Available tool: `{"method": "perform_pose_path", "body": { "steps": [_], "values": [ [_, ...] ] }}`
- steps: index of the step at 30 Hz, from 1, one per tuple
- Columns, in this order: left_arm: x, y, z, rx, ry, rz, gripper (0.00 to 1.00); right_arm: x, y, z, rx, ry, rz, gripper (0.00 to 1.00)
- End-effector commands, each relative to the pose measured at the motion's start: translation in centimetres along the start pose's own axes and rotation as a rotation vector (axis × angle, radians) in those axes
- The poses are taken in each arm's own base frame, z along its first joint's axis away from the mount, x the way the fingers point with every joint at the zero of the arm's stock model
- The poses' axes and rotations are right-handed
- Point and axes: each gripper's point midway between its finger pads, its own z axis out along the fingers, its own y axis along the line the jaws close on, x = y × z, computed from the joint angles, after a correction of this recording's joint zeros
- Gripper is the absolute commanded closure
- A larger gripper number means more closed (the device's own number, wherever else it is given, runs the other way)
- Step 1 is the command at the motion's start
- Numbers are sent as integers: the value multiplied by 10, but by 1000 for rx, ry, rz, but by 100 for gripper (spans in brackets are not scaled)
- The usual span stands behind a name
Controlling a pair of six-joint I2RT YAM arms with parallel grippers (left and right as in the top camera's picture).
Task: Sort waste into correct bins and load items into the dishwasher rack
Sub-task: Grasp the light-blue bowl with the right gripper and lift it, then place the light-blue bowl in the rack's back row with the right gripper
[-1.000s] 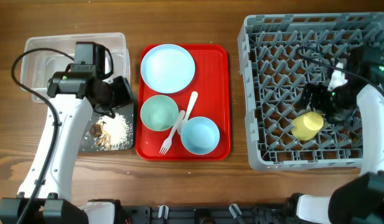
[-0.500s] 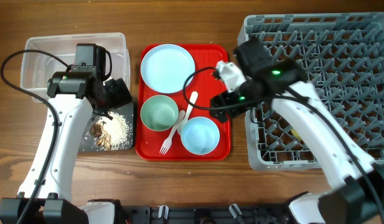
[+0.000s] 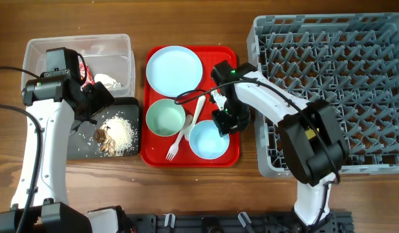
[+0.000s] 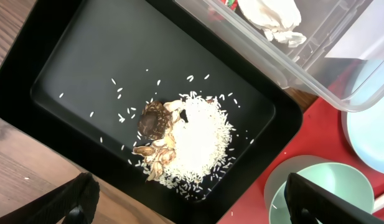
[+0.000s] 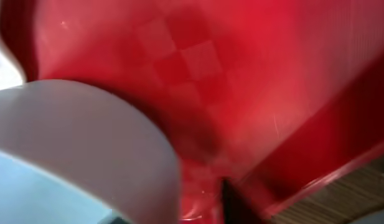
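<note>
The right end effector (image 3: 227,122) is set at the upper right rim of the pale blue round bowl (image 3: 205,144). The bowl sits in the lower right corner of the red rectangular serving tray (image 3: 233,59), just below and to the left of the end effector. The large grey pegged plastic rack (image 3: 328,58) stands to its right. In the blurred wrist view the bowl's rim fills the lower left; whether the fingers are apart or closed on it cannot be told.

The left end effector (image 4: 192,205), fingers spread wide, hangs over the shallow black rectangular tray (image 4: 73,56) with the white rice scraps (image 4: 198,140). It is well apart from the bowl, so the right arm is judged better placed to lift it.

Compared with half a second ago, the right wrist has been lowered towards the bowl. The left arm has been drawn leftwards, uncovering the crumpled white tissue (image 3: 107,80) in the clear plastic tub (image 3: 37,48).
</note>
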Motion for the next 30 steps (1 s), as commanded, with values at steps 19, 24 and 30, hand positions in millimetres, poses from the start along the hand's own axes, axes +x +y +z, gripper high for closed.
{"method": "perform_pose_path", "body": {
  "steps": [19, 24, 30],
  "values": [
    [-7, 0, -5, 6, -36, -22, 3, -8, -170, -323, 882, -1103, 583, 96],
    [-9, -1, -5, 11, -45, -23, 3, -6, -223, -347, 1232, -1042, 674, 96],
    [-11, -2, -5, 15, -51, -27, 3, -52, -251, -302, 1314, -937, 643, 96]
  ]
}}
